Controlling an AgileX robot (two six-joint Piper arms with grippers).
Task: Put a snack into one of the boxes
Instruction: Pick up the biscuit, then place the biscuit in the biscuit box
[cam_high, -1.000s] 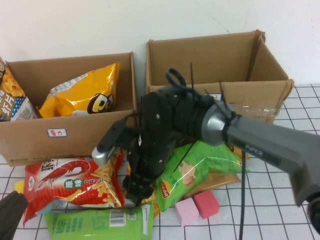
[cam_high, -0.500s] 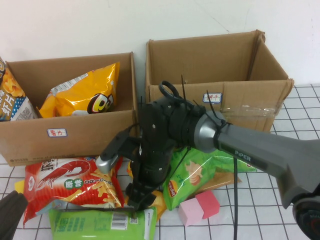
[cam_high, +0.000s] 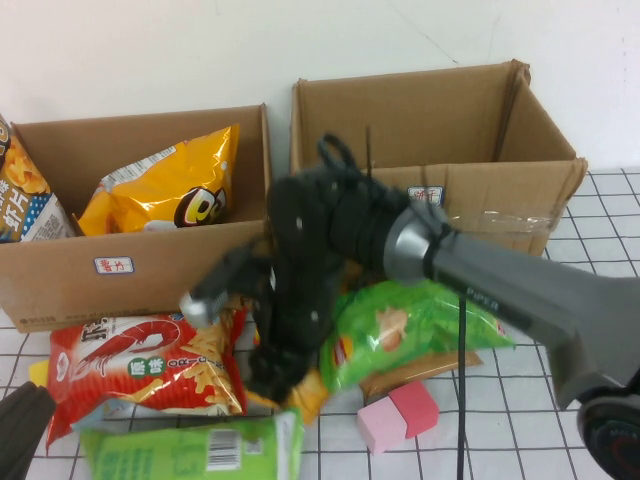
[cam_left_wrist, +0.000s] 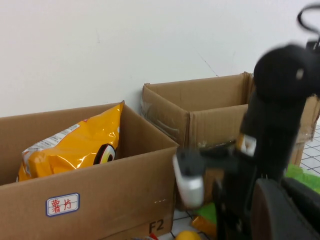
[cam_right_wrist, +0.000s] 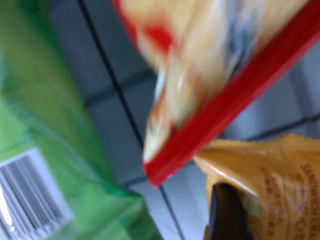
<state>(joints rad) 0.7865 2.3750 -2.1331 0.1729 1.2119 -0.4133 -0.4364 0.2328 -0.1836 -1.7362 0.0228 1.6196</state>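
Observation:
My right gripper (cam_high: 272, 378) reaches down among the snacks in front of the boxes and is shut on an orange sandwich-cracker packet (cam_high: 306, 394). In the right wrist view one dark finger (cam_right_wrist: 226, 215) presses against that packet (cam_right_wrist: 272, 180). The left cardboard box (cam_high: 150, 275) holds a yellow chip bag (cam_high: 165, 185). The right cardboard box (cam_high: 490, 195) looks empty. My left gripper (cam_high: 20, 425) rests at the near left corner, away from the snacks; it shows as a dark shape in the left wrist view (cam_left_wrist: 287, 210).
A red shrimp-chip bag (cam_high: 140, 365), a light green packet (cam_high: 190, 450) and a green Lay's bag (cam_high: 410, 325) lie around the right gripper. Two pink blocks (cam_high: 395, 415) sit to its right. A blue and orange bag (cam_high: 20, 195) stands in the left box's far left.
My right gripper has closed a little with the orange packet in it. The green Lay's bag has shifted up and right, and the light green packet has slid left.

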